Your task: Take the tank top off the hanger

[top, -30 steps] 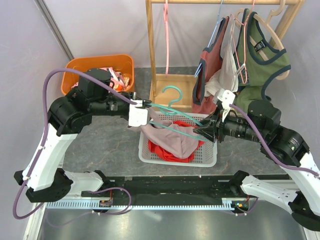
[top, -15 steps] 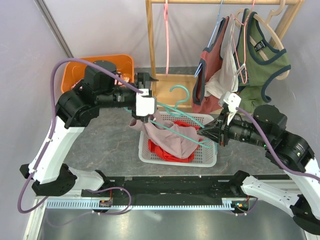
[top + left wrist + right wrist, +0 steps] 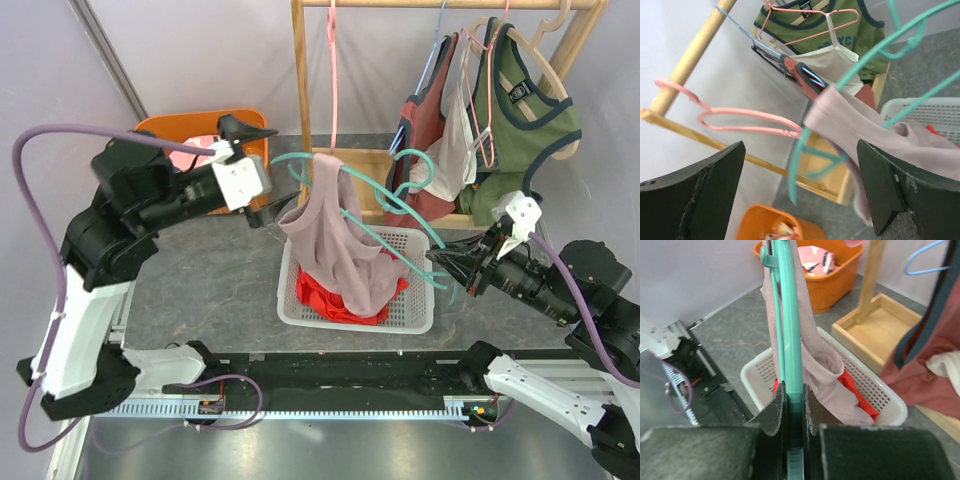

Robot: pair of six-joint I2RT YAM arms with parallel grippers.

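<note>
Mauve knit tank top point(image 3: 335, 240) is hanging draped over the teal plastic hanger point(image 3: 405, 215), just right of the left gripper point(image 3: 270, 170) and above the white perforated basket point(image 3: 415, 322). Left gripper is standing with jaws spread wide, holding nothing; fabric is lying ahead of its fingers, not between them. Right gripper point(image 3: 792, 407) is clamping the hanger's near end, the hanger slanting up away from it. Step in hand, as judged: stripping garment off hanger, not yet done. Next move is calling for left jaws to close on the strap and draw it clear.
</note>
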